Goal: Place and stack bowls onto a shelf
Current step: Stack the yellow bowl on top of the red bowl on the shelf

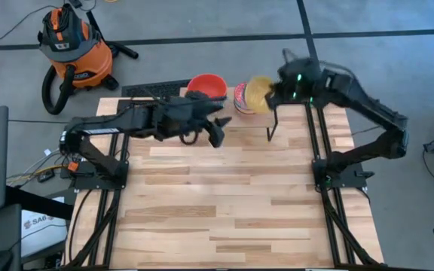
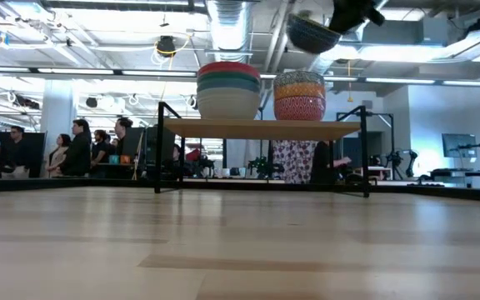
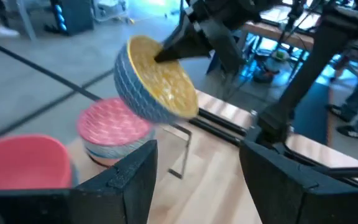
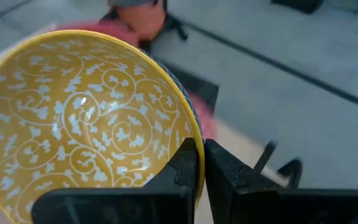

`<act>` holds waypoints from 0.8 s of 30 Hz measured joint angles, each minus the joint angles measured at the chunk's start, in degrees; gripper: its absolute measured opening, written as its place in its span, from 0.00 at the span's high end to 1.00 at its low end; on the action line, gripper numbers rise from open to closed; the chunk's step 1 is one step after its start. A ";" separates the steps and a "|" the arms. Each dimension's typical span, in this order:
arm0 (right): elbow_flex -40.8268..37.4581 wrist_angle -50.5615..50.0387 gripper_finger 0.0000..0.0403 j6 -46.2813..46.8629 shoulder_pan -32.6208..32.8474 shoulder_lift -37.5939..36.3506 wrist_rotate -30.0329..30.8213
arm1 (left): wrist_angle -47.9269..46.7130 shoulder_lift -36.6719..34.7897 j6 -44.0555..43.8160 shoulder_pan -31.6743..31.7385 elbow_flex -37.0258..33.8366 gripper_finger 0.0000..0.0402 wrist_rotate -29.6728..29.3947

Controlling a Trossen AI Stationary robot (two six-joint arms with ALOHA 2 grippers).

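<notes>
The shelf (image 2: pixel 261 129) stands at the table's far edge and carries two stacks of bowls: one with a red bowl on top (image 1: pixel 206 84) (image 2: pixel 228 90), and one with a pink-red speckled bowl on top (image 1: pixel 241 96) (image 2: pixel 299 96). A bowl with a yellow patterned inside and a blue outside (image 3: pixel 157 78) (image 4: pixel 86 124) (image 2: pixel 312 33) hangs in the air above the right-hand stack, with my right gripper (image 4: pixel 201 155) (image 1: pixel 271 94) shut on it. My left gripper (image 1: pixel 221 132) (image 3: pixel 194 180) is open, raised in front of the shelf and holding nothing. My right gripper pinches the bowl's rim (image 4: pixel 194 134), one finger on the yellow inside and the other on the blue outside. The fingers slant down onto it from the table's right side. The bowl is lifted clear and tilted, its yellow inside turned toward the gripper.
An orange shop vacuum (image 1: pixel 70 45) sits on the floor beyond the far left corner. Several people (image 2: pixel 73 146) stand in the room behind the table. The table's near half (image 1: pixel 224 211) is bare wood.
</notes>
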 joint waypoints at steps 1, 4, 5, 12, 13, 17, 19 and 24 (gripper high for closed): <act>1.57 0.29 0.90 -0.82 -1.42 0.83 -0.34 | -0.11 -0.54 0.90 0.37 0.02 0.47 -0.36; 5.97 -1.15 0.90 -2.78 -5.98 4.86 -3.86 | -0.21 -1.36 3.17 1.31 0.04 0.47 -0.81; 7.30 -2.45 0.90 -3.67 -7.40 6.42 -5.04 | -0.57 -1.55 3.65 1.63 0.03 0.47 -0.80; 15.53 -9.66 0.90 -6.58 -13.33 15.63 -11.14 | -3.17 -1.61 3.82 2.78 0.03 0.47 -0.62; 16.53 -10.23 0.90 -7.01 -13.76 16.62 -11.54 | -3.70 -1.61 3.81 2.75 0.02 0.47 -0.61; 19.72 -15.59 0.90 -8.67 -15.87 20.09 -14.21 | -6.68 -1.61 2.87 2.76 0.02 0.47 -0.69; 20.80 -16.52 0.90 -9.36 -16.36 21.56 -14.24 | -7.69 -1.61 2.25 2.87 0.02 0.47 -0.98; 21.90 -17.04 0.90 -10.09 -16.46 23.75 -15.74 | -8.39 -1.61 1.62 3.20 0.02 0.47 -1.27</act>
